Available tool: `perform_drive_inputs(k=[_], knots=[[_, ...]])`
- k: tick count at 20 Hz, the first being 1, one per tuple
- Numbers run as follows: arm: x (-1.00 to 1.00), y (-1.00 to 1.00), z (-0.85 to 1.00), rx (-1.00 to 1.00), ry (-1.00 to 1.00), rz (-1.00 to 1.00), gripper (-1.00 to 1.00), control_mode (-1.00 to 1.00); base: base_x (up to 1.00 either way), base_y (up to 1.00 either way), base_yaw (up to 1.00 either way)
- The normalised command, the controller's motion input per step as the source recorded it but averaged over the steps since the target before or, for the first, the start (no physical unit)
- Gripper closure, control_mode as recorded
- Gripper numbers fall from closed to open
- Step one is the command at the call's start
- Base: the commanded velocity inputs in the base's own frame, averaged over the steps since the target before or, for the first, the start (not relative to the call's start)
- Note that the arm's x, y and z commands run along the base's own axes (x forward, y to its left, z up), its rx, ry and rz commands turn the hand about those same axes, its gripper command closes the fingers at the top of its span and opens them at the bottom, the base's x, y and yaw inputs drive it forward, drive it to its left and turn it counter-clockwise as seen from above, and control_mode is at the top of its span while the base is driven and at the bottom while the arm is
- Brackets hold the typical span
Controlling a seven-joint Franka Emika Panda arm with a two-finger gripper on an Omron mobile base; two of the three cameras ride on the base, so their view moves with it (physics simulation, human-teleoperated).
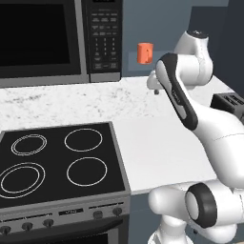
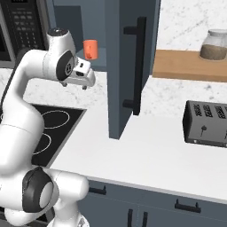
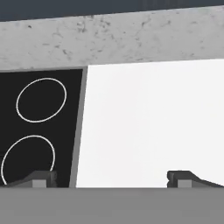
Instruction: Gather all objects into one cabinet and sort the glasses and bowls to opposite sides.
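Orange cup [image 2: 90, 48] sits inside the cabinet [image 2: 128, 66] above the wide-open, empty gripper [image 3: 111, 177], whose upward reach risks clipping the open door.

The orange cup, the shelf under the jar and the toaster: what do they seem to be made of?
The orange cup looks like matte plastic or glazed ceramic: flat, even colour, no shine. The shelf looks like wood: warm tan with a plain finish. The toaster looks like dark brushed metal or plastic; it is rendered, so that stays open.
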Motion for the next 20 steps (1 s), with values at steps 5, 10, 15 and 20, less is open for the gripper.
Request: perform_drive_inputs(k=[5,10,15,20], knots=[[0.24,0.0,0.94,0.01,-0.13,-0.14,-1.0,-1.0,0.0,0.0,0.0],[0.33,0.0,0.82,0.01,-0.16,-0.11,-1.0,-1.0,0.0,0.0,0.0],[0.25,0.0,0.37,0.01,-0.24,-0.04,-1.0,-1.0,0.0,0.0,0.0],[0.0,-0.02,0.02,0.0,-0.32,0.07,-1.0,-1.0,0.0,0.0,0.0]])
